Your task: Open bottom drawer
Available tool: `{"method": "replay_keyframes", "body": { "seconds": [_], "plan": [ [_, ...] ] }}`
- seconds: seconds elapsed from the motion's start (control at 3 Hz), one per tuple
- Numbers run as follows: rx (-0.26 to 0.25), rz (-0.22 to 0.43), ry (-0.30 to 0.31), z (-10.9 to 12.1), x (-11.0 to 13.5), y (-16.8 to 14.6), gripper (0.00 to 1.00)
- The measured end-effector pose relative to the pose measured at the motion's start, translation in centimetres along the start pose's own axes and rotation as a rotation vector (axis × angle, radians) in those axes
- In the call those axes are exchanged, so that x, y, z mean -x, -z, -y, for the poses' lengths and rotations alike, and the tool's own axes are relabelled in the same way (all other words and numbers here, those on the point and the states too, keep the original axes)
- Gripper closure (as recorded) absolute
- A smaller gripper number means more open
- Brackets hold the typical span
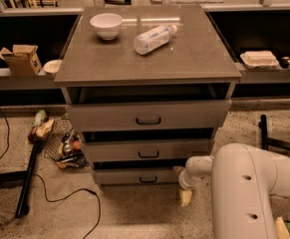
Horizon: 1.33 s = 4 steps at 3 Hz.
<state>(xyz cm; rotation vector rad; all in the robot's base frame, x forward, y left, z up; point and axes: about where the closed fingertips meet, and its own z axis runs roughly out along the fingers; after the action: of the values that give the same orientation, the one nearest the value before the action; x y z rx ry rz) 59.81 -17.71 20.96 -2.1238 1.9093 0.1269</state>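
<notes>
Found a cardboard box (20, 59) on the low shelf at far left, and a wire basket of clutter (65, 143) on the floor just beside the cabinet. Noted a white bowl (106, 25) and a plastic bottle (153, 38) lying on its side on the worktop (194, 63), neither part of the job. Located the bottom drawer (129, 176) lowest of the three grey fronts, next to the floor and set back beneath the middle drawer (184, 148), with its small dark handle (148, 179) at centre and untouched. Judged the step as the approach: drawer not yet pulled, no grasp made. Placed the gripper (181, 183) low down, just beside the right end of that drawer front, to the right of the handle, at the end of the white arm (244, 183) filling the lower right. Made out the fingers (186, 197) as two pale tips spread apart, one up by the drawer's right corner and one pointing toward the floor, with nothing held between them; could not tell whether the upper tip touched the front. Reckoned the next move to call for a shift leftward along the front to the handle, then closing on it and pulling straight outward. Passed over a pale tray (258, 59) on the right shelf.
</notes>
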Motion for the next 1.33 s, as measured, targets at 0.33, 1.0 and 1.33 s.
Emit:
{"method": "replay_keyframes", "body": {
  "seconds": [0.33, 1.0, 1.33],
  "plan": [
    [-0.056, -0.03, -0.019, 1.5, -0.1, -0.9, 0.0],
    [-0.1, -0.012, -0.093, 3.7, -0.6, -2.8, 0.0],
    [-0.089, -0.003, -0.122, 4.7, -0.9, -4.1, 0.0]
  ]
}}
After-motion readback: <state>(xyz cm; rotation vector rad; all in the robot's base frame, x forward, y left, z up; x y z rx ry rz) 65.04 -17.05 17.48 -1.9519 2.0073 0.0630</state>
